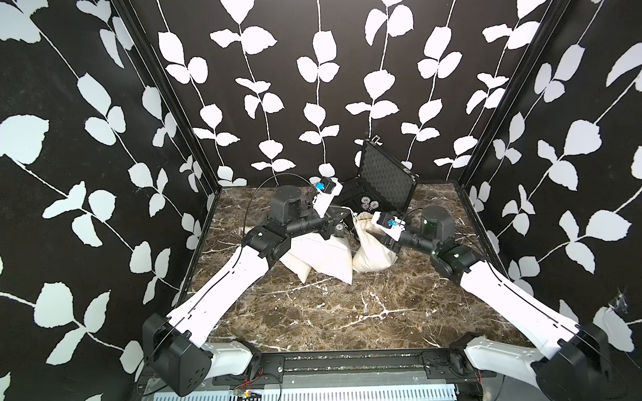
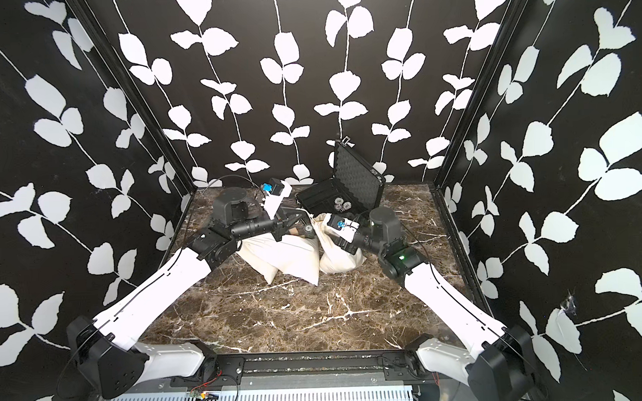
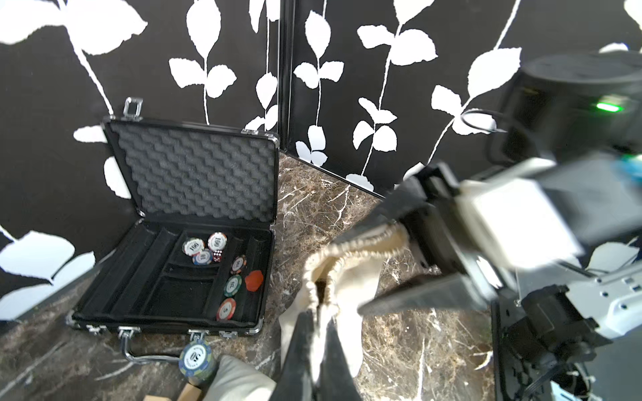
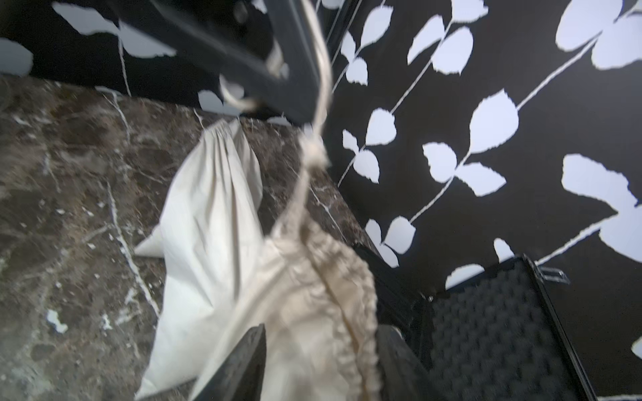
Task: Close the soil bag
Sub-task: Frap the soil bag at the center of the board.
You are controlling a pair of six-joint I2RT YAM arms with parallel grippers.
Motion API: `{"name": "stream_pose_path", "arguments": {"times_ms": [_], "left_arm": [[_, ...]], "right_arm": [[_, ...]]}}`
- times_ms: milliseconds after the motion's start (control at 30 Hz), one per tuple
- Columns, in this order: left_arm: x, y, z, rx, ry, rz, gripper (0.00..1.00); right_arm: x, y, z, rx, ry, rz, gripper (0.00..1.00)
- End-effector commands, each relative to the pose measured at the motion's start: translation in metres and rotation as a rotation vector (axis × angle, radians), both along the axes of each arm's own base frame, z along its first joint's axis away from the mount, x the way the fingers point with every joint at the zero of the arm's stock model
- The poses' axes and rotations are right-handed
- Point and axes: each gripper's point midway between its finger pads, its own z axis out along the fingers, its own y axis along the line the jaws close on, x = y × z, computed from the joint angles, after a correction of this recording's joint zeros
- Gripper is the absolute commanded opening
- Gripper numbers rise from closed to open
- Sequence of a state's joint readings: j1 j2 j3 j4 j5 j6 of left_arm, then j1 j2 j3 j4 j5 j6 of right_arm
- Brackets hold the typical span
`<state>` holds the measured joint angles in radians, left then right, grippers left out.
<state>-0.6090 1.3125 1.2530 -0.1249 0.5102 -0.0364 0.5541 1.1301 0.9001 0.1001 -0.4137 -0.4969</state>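
Observation:
The soil bag [image 1: 373, 251] [image 2: 342, 260] is a cream cloth drawstring sack lying on the marble table, right of centre in both top views. Its gathered mouth [image 3: 347, 248] is puckered almost shut, with a small dark gap. A drawstring [image 4: 305, 180] with a knot runs taut from the mouth up to my left gripper [image 3: 318, 347], which is shut on it. My right gripper [image 4: 319, 347] is open. Its two dark fingers [image 4: 248, 357] stand apart on either side of the bag's ruffled neck [image 4: 333, 305].
An open black case [image 1: 383, 182] [image 3: 194, 173] with poker chips stands behind the bag near the back wall. A chip stack [image 3: 195, 357] sits in front of it. A white cloth bag [image 1: 321, 262] [image 4: 208, 225] lies left of the soil bag. Patterned walls close three sides.

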Motion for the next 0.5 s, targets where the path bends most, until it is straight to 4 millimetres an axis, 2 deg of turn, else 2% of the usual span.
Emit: {"name": "stream_pose_path", "arguments": {"times_ms": [0,200,467], "left_arm": [[0.0,0.003,0.019,-0.053,0.033,0.026,0.0],[-0.007,0.002,0.03,-0.096,0.037,-0.004,0.0],[-0.014,0.001,0.036,-0.133,0.027,-0.028,0.0]], "right_arm": [[0.003,0.008,0.037,0.195,-0.018,-0.086,0.5],[0.011,0.029,0.028,0.22,0.005,-0.125,0.4],[0.022,0.044,0.042,0.237,-0.027,-0.114,0.31]]}}
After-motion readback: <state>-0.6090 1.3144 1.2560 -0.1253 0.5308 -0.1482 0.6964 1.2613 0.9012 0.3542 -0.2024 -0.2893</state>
